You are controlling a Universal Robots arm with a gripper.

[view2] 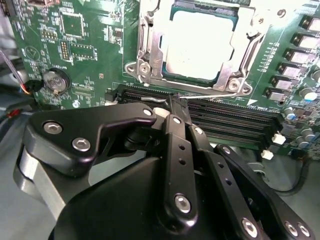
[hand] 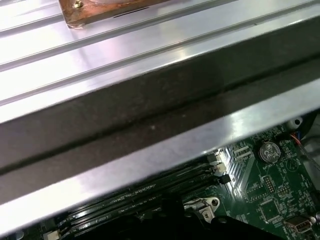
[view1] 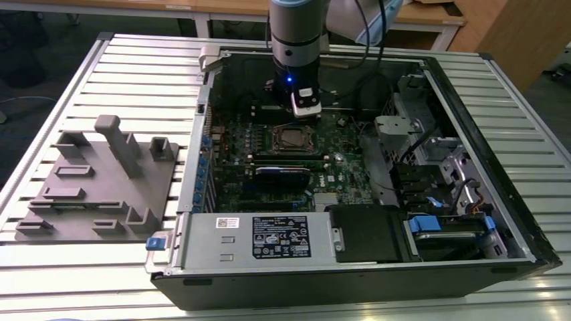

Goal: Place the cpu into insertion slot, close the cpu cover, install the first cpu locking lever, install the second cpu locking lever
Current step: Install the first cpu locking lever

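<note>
cpu is down in the insertion slot, pale silver top facing up. The cpu cover lies flat over it and frames it all round. My gripper has its fingers pressed together. The tips are right at a thin wire locking lever that runs along the socket edge, next to the long black memory slots. Can't tell if the wire is actually pinched between the tips or just touching them.

In the exterior view my arm hangs straight down into the open computer case. The case lies on a slatted metal table, with a grey fixture block beside it on the exterior view's left. A coin cell battery sits off to the side on the green motherboard.
</note>
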